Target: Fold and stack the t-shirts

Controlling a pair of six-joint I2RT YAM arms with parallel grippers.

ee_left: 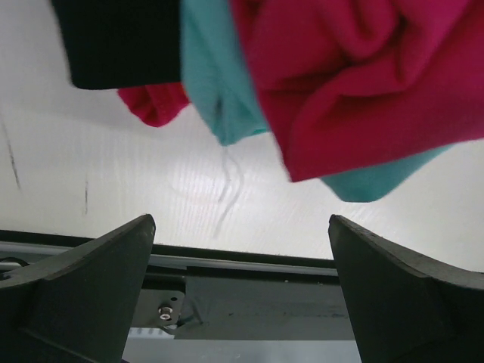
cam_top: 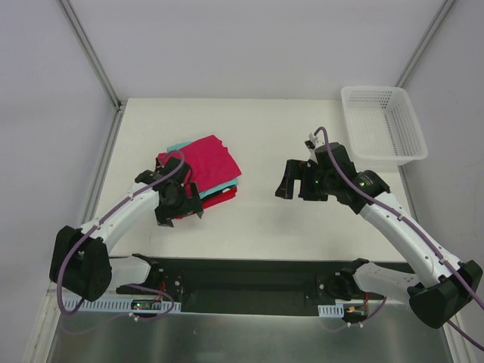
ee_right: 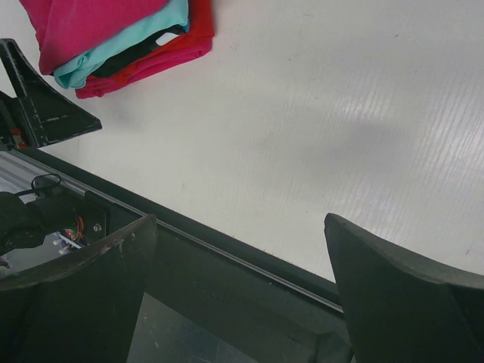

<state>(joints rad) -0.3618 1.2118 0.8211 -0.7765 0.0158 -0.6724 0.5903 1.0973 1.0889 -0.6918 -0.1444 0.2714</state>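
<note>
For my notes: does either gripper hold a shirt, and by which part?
Nothing is held: left gripper and right gripper are open and empty; the t-shirts lie stacked.

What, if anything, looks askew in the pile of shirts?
The pink shirt on top sits turned, so edges of the teal shirt poke out beneath.

— Any writing on the stacked t-shirts?
— None. Pink, teal, red and dark cloth, plain but for a white patch at the dark cloth's edge.
— The white basket, the tabletop?
— No letters or numbers. The tabletop has only thin dark scuff marks, which are not signs.
— The small lit boards at the arm bases?
— Too small to read.
</note>
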